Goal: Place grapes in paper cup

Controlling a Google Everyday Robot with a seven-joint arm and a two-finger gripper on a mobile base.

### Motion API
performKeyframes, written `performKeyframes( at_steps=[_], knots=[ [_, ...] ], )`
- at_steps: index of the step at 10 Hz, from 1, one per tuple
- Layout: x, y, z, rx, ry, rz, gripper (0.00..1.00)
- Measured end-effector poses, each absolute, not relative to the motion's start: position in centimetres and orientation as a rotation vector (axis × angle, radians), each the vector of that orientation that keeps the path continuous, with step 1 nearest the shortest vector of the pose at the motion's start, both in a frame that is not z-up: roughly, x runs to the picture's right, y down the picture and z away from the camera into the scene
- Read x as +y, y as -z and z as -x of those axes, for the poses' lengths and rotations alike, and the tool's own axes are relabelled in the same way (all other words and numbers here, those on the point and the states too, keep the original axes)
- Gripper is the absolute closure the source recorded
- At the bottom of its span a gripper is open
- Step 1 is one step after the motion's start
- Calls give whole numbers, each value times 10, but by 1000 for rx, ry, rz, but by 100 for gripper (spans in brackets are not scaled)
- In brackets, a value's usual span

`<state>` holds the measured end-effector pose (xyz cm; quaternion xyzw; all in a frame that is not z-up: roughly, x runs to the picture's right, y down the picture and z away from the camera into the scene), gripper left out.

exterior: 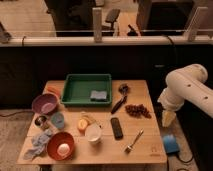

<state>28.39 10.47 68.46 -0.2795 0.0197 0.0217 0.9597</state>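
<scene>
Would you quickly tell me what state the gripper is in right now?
Gripper: off the right edge of the table, right of the grapes lying on it; open or closed cannot be told.

Grapes (138, 110): a small bunch of dark reddish-purple round berries, lying flat on the wooden table (150, 146), right of centre in the frame, stretched left to right (loose, in no container).
Paper cup (93, 133): small, white and round with a pale cream inside, standing upright with its mouth up, lower centre of the frame, below and left of the grapes, well apart from them.
Gripper (168, 118): pale, pointing downward at the right of the frame, near the grapes, apart from them.
</scene>
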Motion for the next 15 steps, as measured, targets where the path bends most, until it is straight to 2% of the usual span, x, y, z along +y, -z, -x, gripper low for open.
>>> performKeyframes(
  at_steps=[15],
  knots=[
    [102,-691,-274,28,-12,554,20]
  ],
)
